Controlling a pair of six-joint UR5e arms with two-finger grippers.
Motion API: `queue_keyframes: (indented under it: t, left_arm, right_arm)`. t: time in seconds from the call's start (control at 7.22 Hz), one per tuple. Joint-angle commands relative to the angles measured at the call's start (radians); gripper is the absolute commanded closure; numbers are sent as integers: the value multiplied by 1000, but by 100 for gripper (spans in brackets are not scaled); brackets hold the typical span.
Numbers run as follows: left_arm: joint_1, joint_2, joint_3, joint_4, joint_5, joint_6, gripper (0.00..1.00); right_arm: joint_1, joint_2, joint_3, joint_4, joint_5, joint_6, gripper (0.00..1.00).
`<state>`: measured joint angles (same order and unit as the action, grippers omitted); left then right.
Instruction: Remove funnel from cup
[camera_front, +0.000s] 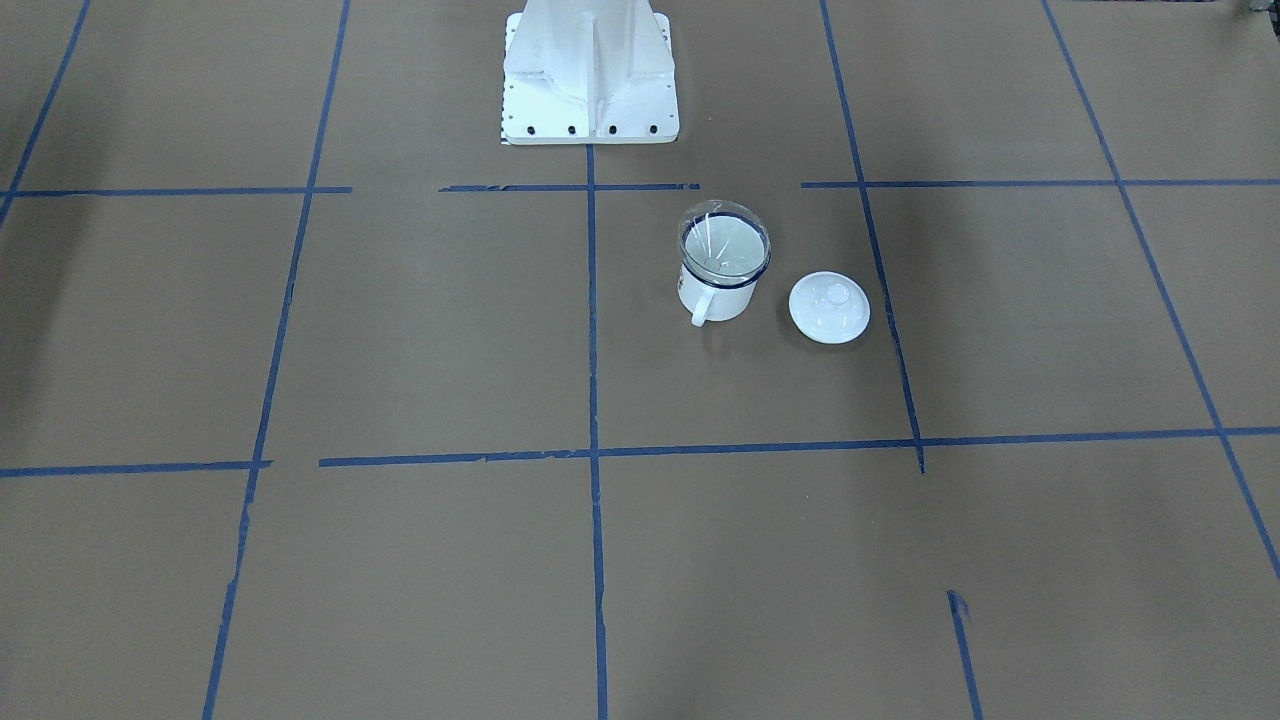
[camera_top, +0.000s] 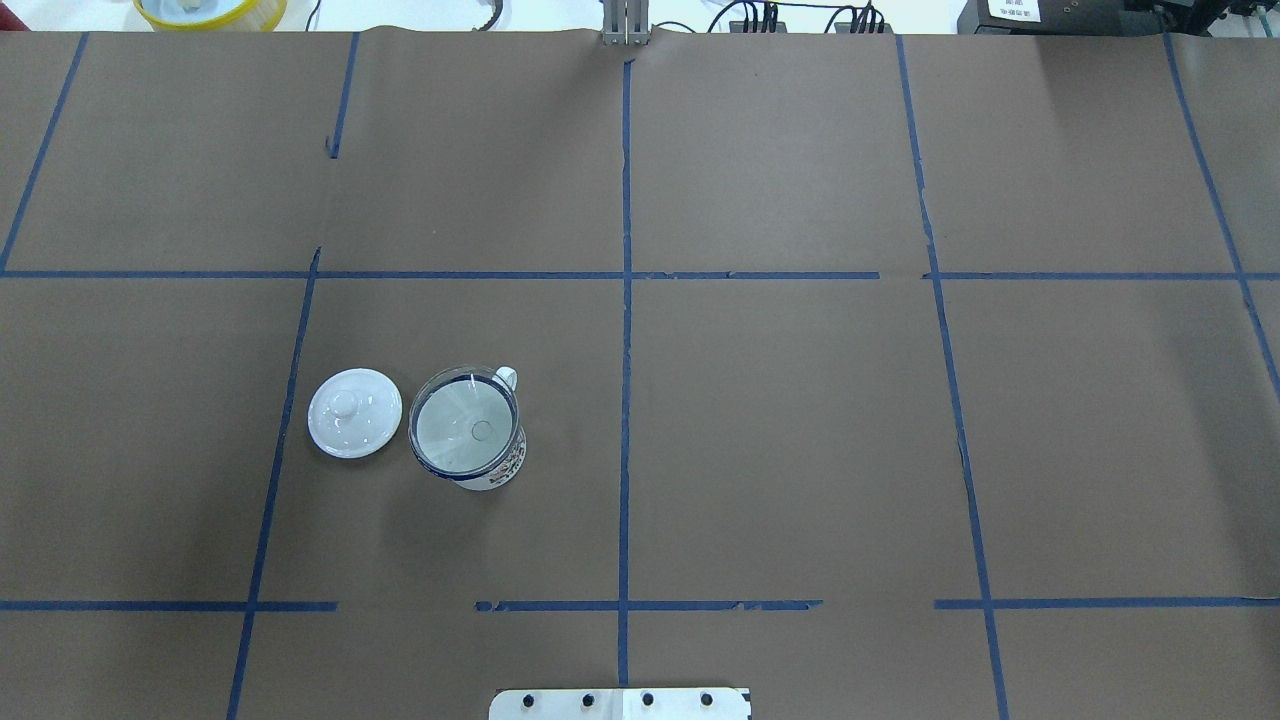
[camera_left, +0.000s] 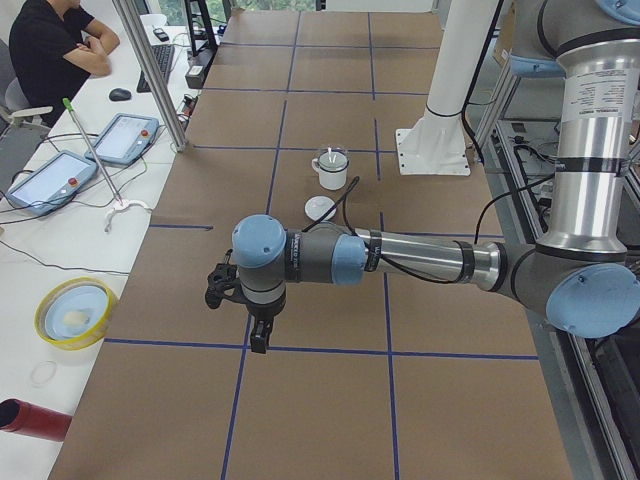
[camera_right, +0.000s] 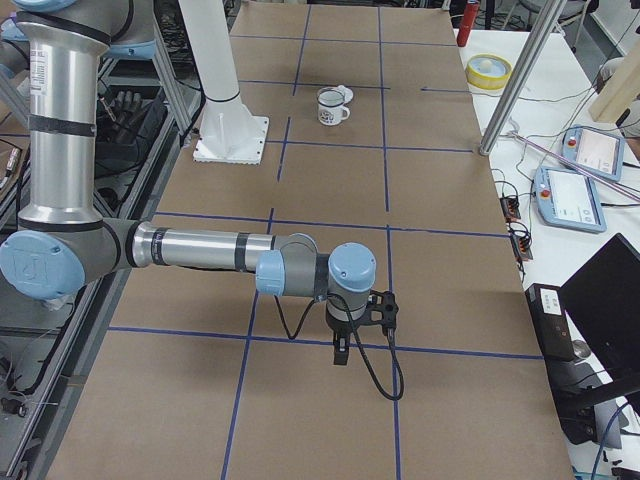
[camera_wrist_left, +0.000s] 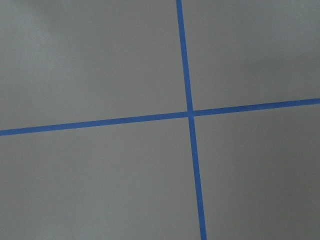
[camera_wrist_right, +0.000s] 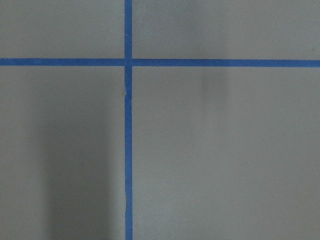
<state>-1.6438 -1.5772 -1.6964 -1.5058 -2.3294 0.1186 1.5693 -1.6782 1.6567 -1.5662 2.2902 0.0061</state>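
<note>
The clear funnel (camera_front: 724, 240) sits in the white mug (camera_front: 716, 296) with the dark blue rim, its handle turned toward the operators' side. In the overhead view the funnel (camera_top: 463, 420) fills the cup's (camera_top: 503, 468) mouth, left of the centre line. The cup also shows small in the left side view (camera_left: 330, 170) and the right side view (camera_right: 331, 108). My left gripper (camera_left: 258, 340) and right gripper (camera_right: 342, 352) hang over bare paper far from the cup, at opposite table ends. I cannot tell whether they are open. Both wrist views show only paper and tape.
A white domed lid (camera_front: 829, 307) with a knob lies beside the cup, also in the overhead view (camera_top: 354, 412). The white robot pedestal (camera_front: 590, 70) stands behind the cup. A yellow bowl (camera_left: 75, 312), pendants (camera_left: 120, 138) and a person (camera_left: 50, 45) are off the table's far side.
</note>
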Motion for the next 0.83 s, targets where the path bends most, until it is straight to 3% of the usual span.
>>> queue_keyframes:
  t: [0.0, 0.28, 0.69]
  left_arm:
    - [1, -7, -12, -45, 1, -2, 0]
    - [2, -65, -41, -48, 7, -11, 0]
    - [27, -167, -167, -82, 12, -31, 0]
  right_arm:
    - [0, 0, 0, 0, 0, 0, 0]
    - [0, 0, 0, 0, 0, 0, 0]
    - [0, 0, 0, 0, 0, 0, 0]
